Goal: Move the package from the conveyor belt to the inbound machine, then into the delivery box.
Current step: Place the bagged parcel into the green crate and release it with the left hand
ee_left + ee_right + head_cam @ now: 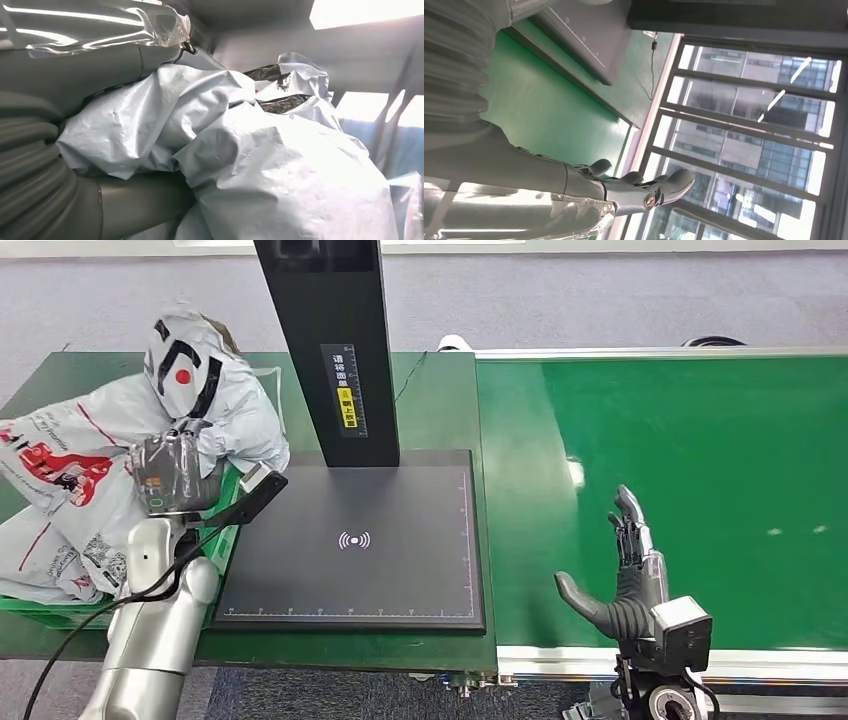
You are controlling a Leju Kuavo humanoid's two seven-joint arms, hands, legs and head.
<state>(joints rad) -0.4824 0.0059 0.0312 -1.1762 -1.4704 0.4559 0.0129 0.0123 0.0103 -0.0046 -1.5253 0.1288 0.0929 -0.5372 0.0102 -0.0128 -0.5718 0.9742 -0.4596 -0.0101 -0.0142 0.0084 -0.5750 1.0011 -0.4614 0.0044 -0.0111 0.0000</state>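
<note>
The package (228, 412) is a crumpled grey-white mailer bag held up over the green delivery box (228, 532), left of the inbound machine. My left hand (170, 476) grips its near side. In the left wrist view the package (280, 165) sits between the thumb (140, 205) and the fingers (100, 65), which close around it. My right hand (626, 570) hovers over the green conveyor belt (700, 460) with fingers spread and nothing in it; the right wrist view shows the same hand (624, 192) open.
The inbound machine's black scan plate (400, 560) lies between box and belt, with a tall black post (330, 340) at its back. A white bag with red print (60, 470) fills the box's left side. A black cable (230, 515) runs along my left arm.
</note>
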